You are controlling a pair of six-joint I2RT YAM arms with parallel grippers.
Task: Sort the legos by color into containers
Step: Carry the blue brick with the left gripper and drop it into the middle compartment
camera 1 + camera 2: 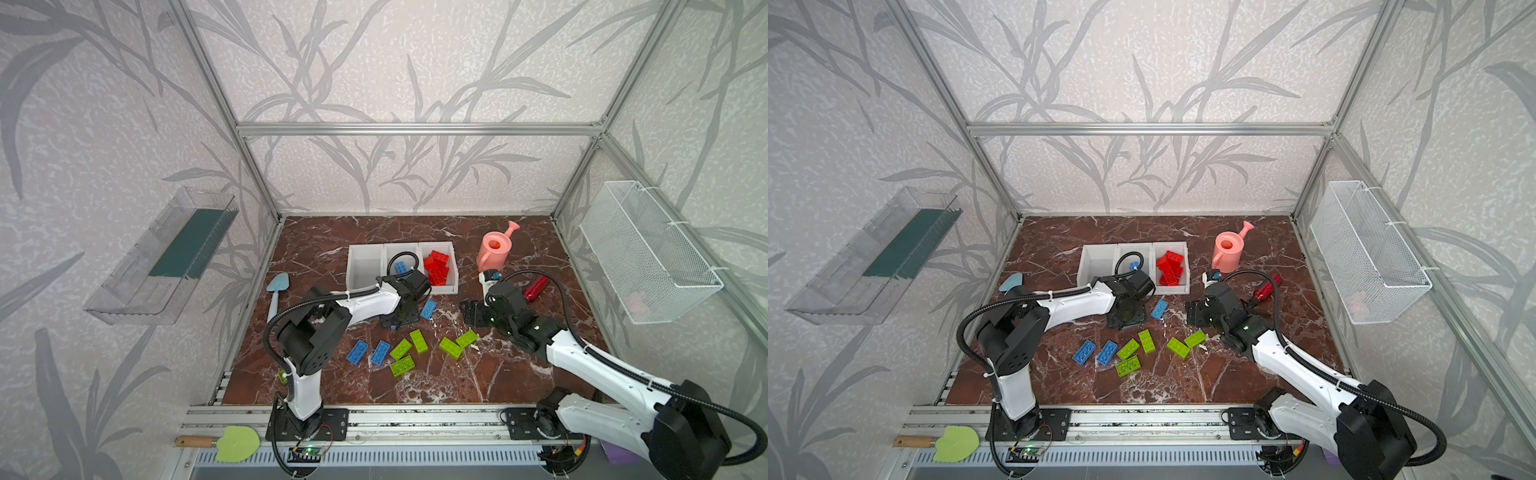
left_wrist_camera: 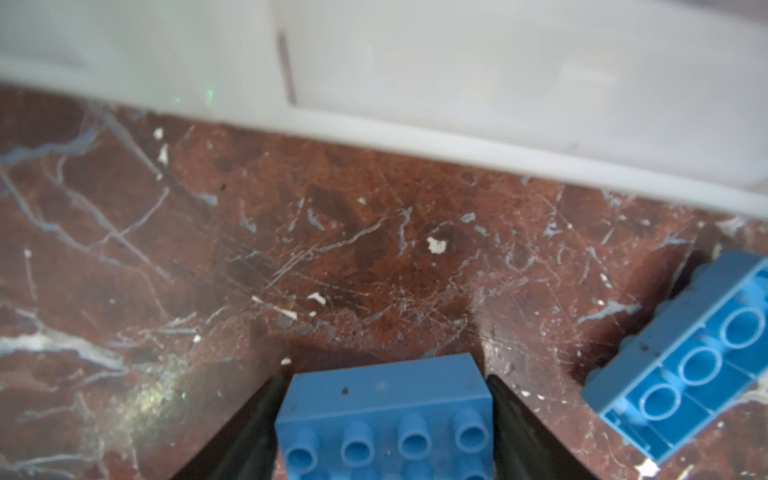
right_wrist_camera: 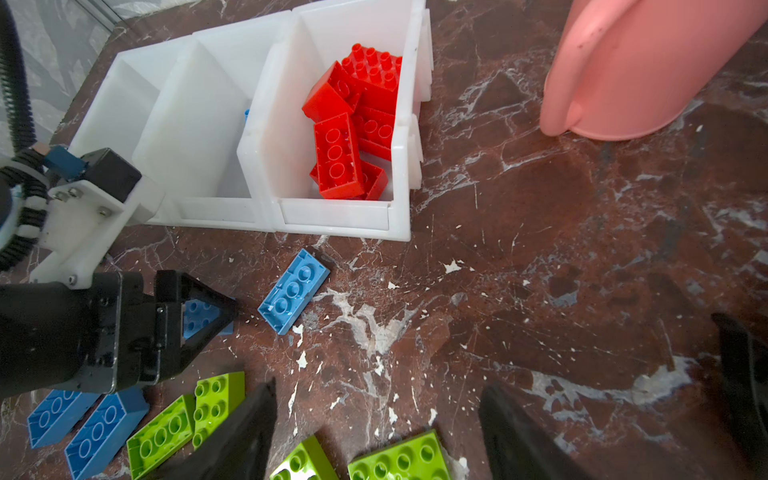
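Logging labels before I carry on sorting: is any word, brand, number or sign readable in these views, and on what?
None can be read.
Red legos and the blue lego in the left gripper: studs plain or too blurred for any mark.
Containers, pink watering can, wire basket: no label shows.
Small circuit board: any print is too small to read.

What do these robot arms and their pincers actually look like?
The left arm and right arm are smooth white shells joined by chunky black joints. A black ribbed cable loops along each. The left gripper and right gripper are black, with two tapering fingers each.
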